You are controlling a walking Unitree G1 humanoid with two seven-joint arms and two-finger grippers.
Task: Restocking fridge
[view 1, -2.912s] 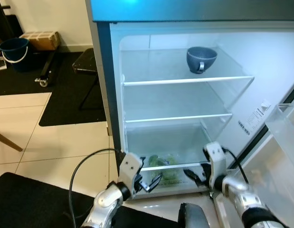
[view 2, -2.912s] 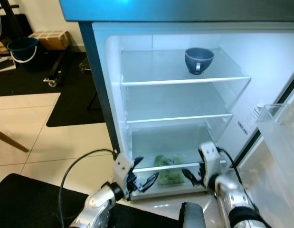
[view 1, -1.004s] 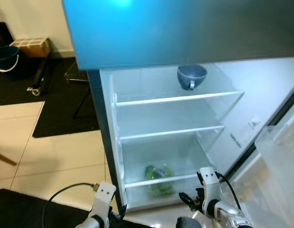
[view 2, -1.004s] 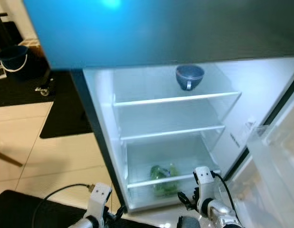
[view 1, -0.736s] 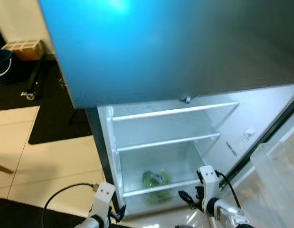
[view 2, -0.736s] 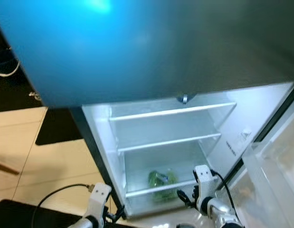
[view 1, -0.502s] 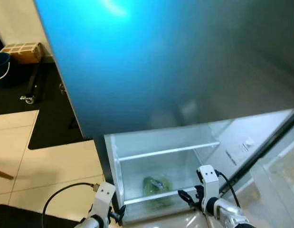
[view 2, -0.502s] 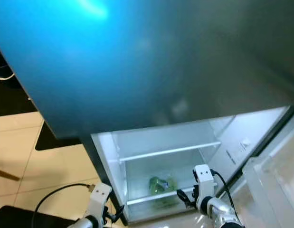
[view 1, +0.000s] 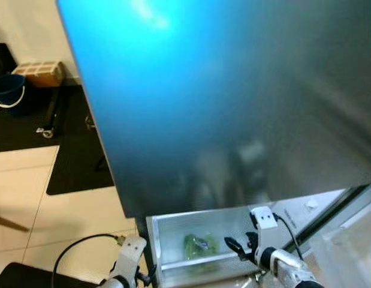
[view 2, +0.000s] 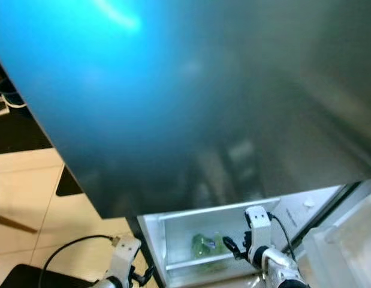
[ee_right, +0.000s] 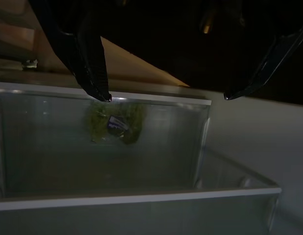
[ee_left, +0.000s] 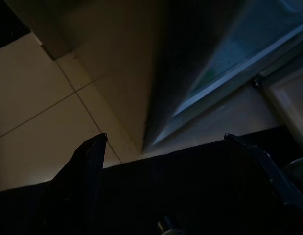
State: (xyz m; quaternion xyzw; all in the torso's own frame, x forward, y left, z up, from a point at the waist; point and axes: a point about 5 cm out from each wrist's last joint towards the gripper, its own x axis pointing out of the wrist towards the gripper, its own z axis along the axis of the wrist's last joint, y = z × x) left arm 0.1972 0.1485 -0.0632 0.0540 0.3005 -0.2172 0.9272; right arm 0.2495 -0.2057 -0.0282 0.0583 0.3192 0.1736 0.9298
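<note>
Right wrist view looks into the bottom compartment of the fridge (view 1: 233,120), where a bag of green vegetables (ee_right: 114,122) lies behind the clear front wall of the drawer (ee_right: 141,200). From the head camera, the same bag (view 1: 197,246) sits low inside the lit compartment, near its middle. The right gripper (view 1: 236,248) is just in front of this compartment, at its right side, and its two black fingers (ee_right: 87,58) are spread apart with nothing between them. The left gripper (ee_left: 166,142) is low at the left side of the fridge, above the beige tiled floor (view 1: 29,198); its fingers (ee_left: 85,166) are also spread wide and hold nothing. A black cable (view 1: 77,249) loops from the left arm. The large blue-grey front of the fridge covers most of what the head camera sees. At the right, part of the open fridge door (view 1: 347,252) is visible. Far on the left, a blue bucket (view 1: 8,99) and a cardboard box (view 1: 38,72) stand on a black mat (view 1: 71,156).
</note>
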